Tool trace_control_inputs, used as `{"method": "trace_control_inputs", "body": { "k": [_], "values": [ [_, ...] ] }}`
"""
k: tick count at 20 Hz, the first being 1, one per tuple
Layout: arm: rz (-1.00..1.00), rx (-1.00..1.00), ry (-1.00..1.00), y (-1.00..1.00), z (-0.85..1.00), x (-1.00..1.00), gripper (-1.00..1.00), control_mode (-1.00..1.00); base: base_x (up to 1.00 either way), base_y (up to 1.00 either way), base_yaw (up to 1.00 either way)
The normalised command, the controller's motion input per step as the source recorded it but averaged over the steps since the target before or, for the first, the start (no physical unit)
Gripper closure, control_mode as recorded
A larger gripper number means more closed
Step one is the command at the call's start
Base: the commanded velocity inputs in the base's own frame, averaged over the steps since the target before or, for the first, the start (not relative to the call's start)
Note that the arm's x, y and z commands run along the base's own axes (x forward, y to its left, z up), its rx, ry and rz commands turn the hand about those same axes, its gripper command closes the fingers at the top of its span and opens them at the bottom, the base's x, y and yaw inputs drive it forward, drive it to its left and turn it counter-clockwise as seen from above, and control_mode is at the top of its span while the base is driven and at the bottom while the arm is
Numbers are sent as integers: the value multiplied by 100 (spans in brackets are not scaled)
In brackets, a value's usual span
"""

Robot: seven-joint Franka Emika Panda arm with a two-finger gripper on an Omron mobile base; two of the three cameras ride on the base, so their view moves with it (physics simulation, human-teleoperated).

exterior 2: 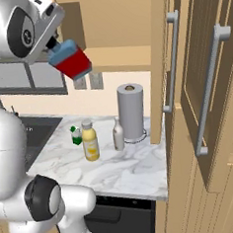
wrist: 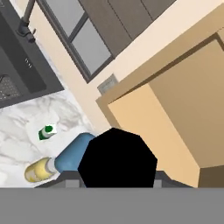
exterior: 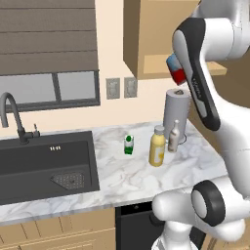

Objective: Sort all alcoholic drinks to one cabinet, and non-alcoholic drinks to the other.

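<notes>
Gripper (exterior 2: 53,44) raised high, clamped on the blue bottle (exterior 2: 70,59); bottle tilted, its black cap (wrist: 117,158) blocking the fingertips in the hand view. Left base view: forearm covers most of the bottle, a blue-red sliver shows. Small cabinet (exterior 2: 119,58) just beyond and beside the gripper, shelf board level with it. Well below on the marble counter (exterior 2: 122,167): yellow bottle (exterior 2: 90,140), grey bottle (exterior 2: 118,134), green carton (exterior 2: 76,135), paper towel roll (exterior 2: 131,112). Pantry doors (exterior 2: 205,91) off to one side, partly cut off.
</notes>
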Motion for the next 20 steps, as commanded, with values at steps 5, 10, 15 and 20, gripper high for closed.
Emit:
{"method": "trace_control_inputs", "body": {
  "k": [5, 10, 15, 20],
  "values": [
    [4, 0, -4, 0, 15, 77, 100, -100, 0, 0, 0],
    [0, 5, -1, 0, 30, 62, 100, -100, 0, 0, 0],
    [0, 9, 0, 0, -3, 52, 100, -100, 0, 0, 0],
    [0, 10, 0, 0, -14, 63, 100, -100, 0, 0, 0]
  ]
}}
